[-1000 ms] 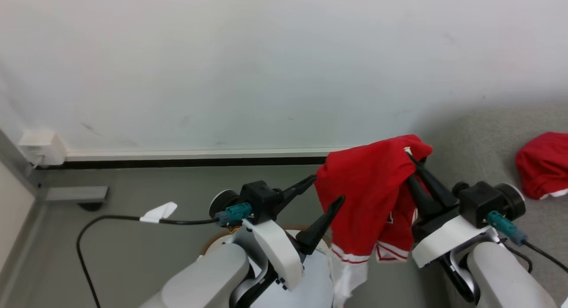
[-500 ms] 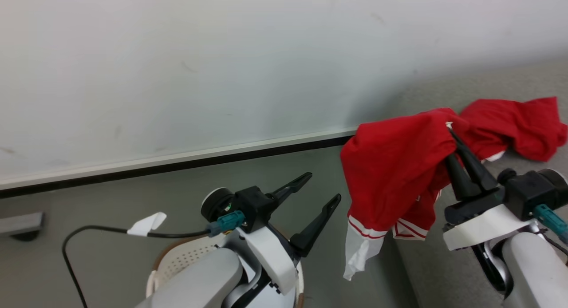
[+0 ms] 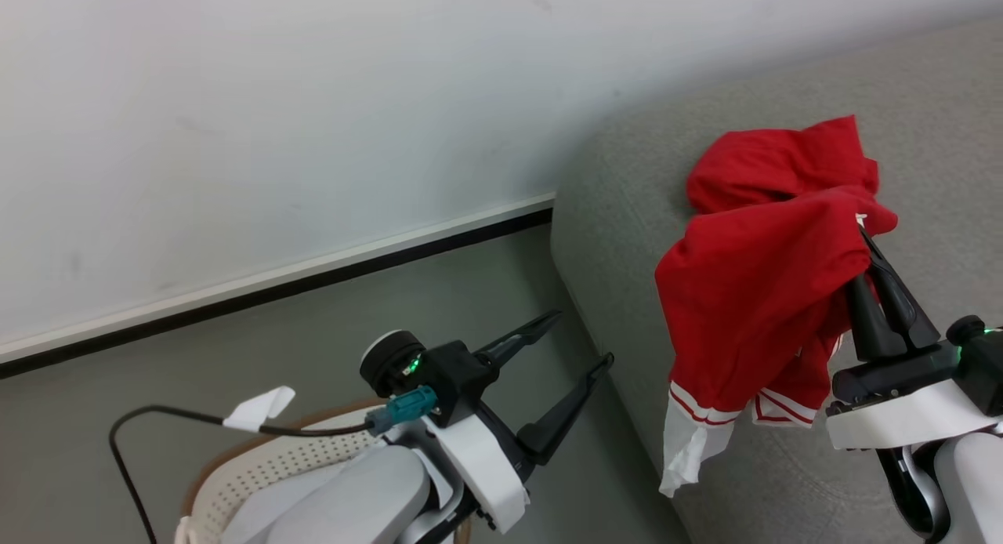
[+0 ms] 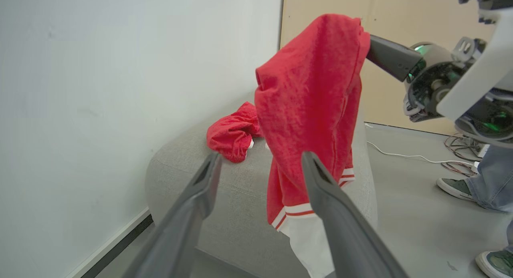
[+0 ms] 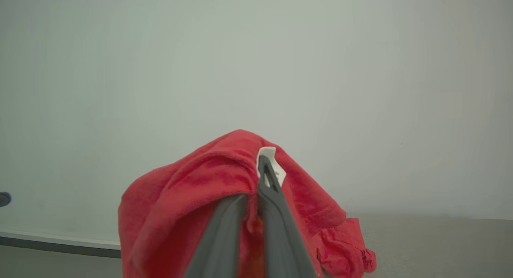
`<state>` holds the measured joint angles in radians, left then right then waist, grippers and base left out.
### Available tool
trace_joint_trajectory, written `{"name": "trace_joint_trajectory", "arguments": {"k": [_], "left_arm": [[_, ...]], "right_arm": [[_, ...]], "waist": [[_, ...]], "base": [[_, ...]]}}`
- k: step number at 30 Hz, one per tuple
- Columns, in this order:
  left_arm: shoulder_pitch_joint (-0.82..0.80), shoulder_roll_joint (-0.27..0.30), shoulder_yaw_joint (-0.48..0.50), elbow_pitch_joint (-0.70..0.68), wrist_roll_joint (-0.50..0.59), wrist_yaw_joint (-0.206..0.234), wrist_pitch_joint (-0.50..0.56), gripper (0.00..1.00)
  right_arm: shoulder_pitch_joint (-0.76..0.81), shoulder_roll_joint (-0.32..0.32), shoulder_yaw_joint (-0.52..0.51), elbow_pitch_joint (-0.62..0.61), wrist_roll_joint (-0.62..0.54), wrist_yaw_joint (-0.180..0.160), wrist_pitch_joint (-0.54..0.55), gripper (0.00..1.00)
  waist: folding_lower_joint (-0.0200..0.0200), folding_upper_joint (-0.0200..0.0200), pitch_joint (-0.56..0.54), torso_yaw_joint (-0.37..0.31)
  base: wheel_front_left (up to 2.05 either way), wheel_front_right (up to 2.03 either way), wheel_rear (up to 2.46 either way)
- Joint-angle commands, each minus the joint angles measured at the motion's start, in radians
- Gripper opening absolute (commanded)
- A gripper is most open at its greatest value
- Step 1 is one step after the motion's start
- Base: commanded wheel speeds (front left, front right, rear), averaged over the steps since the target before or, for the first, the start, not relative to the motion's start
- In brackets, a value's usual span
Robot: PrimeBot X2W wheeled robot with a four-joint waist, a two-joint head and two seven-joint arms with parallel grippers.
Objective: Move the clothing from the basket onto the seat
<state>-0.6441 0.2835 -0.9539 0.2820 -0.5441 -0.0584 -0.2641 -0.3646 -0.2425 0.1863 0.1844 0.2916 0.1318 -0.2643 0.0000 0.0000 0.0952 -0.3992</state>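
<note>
My right gripper (image 3: 862, 234) is shut on a red garment with white trim and striped cuffs (image 3: 752, 309), which hangs from the fingertips above the left end of the grey seat (image 3: 619, 215). The right wrist view has the fabric (image 5: 192, 198) draped over the shut fingers (image 5: 266, 178). A plain red garment (image 3: 776, 164) lies crumpled on the seat just behind it. My left gripper (image 3: 580, 339) is open and holds nothing, left of the seat, above the basket (image 3: 258, 473). In the left wrist view the hanging garment (image 4: 308, 101) is straight ahead of the open fingers (image 4: 204, 182).
A white wall with a black skirting line (image 3: 313, 281) runs behind. A black cable with a white tag (image 3: 251, 407) trails from my left wrist. In the left wrist view, a person's shoes (image 4: 453, 186) and loose cables (image 4: 461, 144) are on the floor beyond the seat.
The head view has swung right, bringing the seat into the picture. My right gripper, still shut on the garment, now holds it over the seat's end. The left gripper stays open.
</note>
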Motion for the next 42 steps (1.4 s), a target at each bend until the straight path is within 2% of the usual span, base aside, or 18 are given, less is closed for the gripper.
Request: {"name": "trace_joint_trajectory", "arguments": {"k": [1,10,21,36,42], "left_arm": [[0.017,0.003,0.002,-0.004,0.018,-0.003,0.0,1.0],[0.002,-0.002,0.012,0.003,0.038,-0.016,0.0,1.0],[-0.046,0.021,-0.001,-0.027,0.052,-0.032,0.019,1.0],[-0.142,0.115,0.005,-0.153,0.08,-0.037,0.101,1.0],[-0.179,0.139,0.016,-0.197,0.096,-0.035,0.108,1.0]], "right_arm": [[0.013,0.008,-0.012,-0.016,-0.001,-0.002,0.0,0.0],[0.008,0.005,-0.053,-0.058,0.028,-0.002,0.0,0.0],[-0.112,-0.035,-0.137,-0.033,0.061,-0.002,0.0,0.0],[-0.311,-0.167,-0.449,0.082,0.086,-0.002,0.0,0.0],[-0.358,-0.21,-0.508,0.201,0.088,-0.002,0.0,0.0]], "waist": [[0.0,0.0,0.016,-0.027],[0.0,0.0,0.05,-0.057],[0.0,0.0,0.151,-0.02],[0.0,0.0,0.395,0.072],[0.0,0.0,0.484,0.107]], "base": [[0.0,0.0,0.0],[0.0,0.0,0.0],[0.0,0.0,0.0],[0.0,0.0,0.0],[0.0,0.0,0.0]]}}
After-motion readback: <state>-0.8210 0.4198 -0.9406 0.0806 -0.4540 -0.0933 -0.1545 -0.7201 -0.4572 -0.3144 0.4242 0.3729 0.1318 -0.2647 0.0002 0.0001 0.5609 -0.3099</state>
